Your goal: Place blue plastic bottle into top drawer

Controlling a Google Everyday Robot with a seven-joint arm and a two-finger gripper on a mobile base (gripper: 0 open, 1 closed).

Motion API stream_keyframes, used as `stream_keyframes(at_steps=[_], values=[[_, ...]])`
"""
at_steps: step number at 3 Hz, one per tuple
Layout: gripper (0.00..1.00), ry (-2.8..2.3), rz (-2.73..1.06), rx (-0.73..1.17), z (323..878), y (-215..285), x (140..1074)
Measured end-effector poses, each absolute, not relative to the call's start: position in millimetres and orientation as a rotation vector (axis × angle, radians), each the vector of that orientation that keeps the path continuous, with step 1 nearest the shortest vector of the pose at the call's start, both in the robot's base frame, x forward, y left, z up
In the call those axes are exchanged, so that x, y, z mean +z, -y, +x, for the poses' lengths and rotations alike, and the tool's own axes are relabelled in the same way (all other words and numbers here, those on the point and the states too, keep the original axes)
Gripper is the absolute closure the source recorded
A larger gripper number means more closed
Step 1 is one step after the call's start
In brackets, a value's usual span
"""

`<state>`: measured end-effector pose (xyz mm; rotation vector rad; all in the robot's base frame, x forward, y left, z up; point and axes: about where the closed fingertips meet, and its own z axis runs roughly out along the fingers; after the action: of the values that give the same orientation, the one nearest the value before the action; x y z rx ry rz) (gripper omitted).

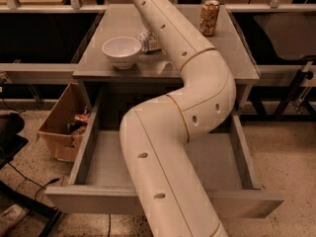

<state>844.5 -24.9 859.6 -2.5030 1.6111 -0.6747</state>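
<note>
The blue plastic bottle lies on its side on the grey table top, just right of the white bowl, and my arm hides part of it. The top drawer stands pulled out below the table top, and I see nothing in the part of it that shows. My white arm rises over the drawer and crosses the table to the top edge of the view. My gripper is low over the table at the bottle, mostly hidden under my arm.
An orange-brown drink can stands at the table's back right. A cardboard box with rubbish sits on the floor left of the drawer. Dark benches run along the back and a black stand is at the lower left.
</note>
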Motion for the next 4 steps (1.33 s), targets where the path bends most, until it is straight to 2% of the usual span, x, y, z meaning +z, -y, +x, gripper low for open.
stream_keyframes(at_steps=[1,2,3,4], values=[[0.50,-1.611,-2.503,-0.675,844.5,24.9,859.6],[0.81,-1.611,-2.503,-0.675,844.6,24.9,859.6],[1.00,-1.611,-2.503,-0.675,844.6,24.9,859.6],[1.00,-1.677,-2.408,-0.655,850.2,40.8,856.3]])
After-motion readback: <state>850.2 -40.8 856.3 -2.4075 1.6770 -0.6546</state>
